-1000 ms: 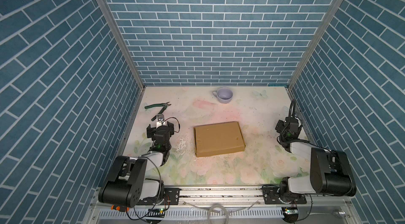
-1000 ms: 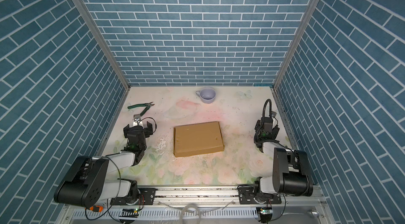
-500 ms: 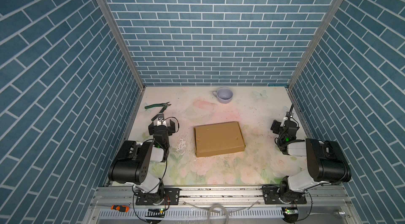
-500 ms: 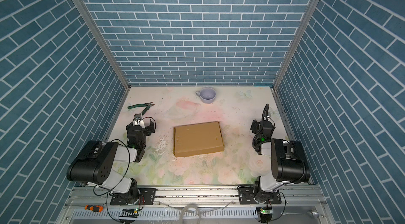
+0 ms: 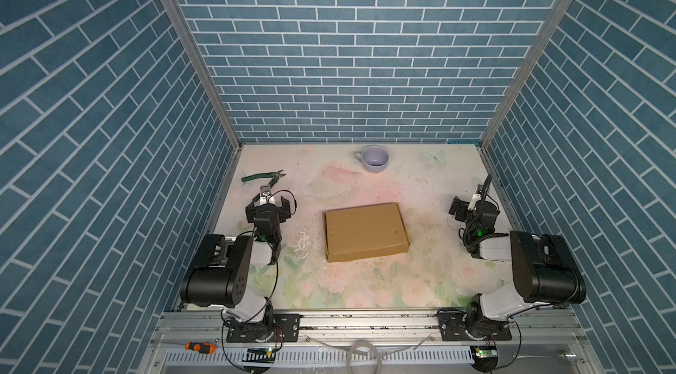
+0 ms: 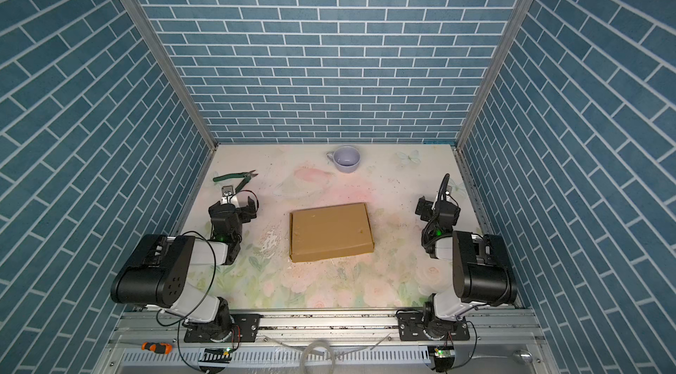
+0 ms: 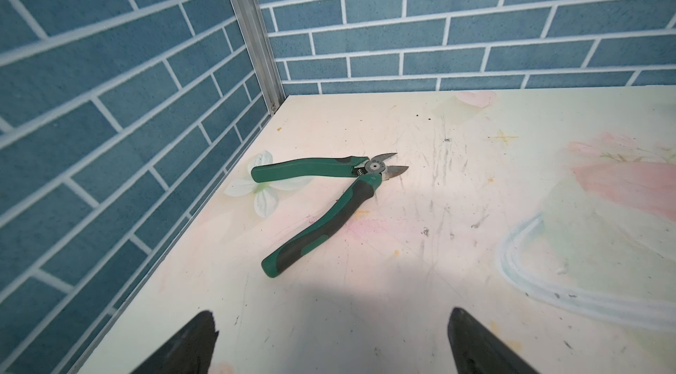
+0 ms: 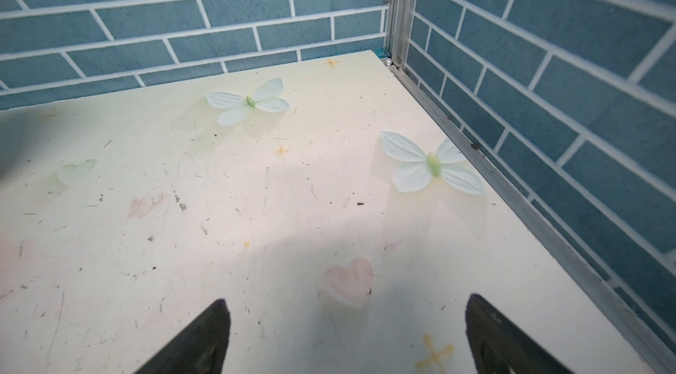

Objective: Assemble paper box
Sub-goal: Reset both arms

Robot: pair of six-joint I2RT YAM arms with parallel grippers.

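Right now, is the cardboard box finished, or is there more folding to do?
Done: the paper box lies shut in the middle of the table, lid flat. In hand: nothing; the left tool and the right tool stand open and empty at the table's sides, apart from the box. Left: probably nothing, though I cannot see whether the lid's tabs are tucked in.

**Colours and patterns in the workcell**

The paper box [image 5: 365, 235] was plain brown; the cup [image 5: 375, 158], pale lilac. The cutters [image 7: 329, 218] had green-and-black handles, the screwdriver [image 5: 199, 347] an orange-and-black one. The walls [image 5: 347, 61] bore a blue brick pattern with white joints. The tabletop [image 5: 420, 280] was cream, printed with faded pink flowers and 3 white-and-green butterflies [image 8: 248, 101].
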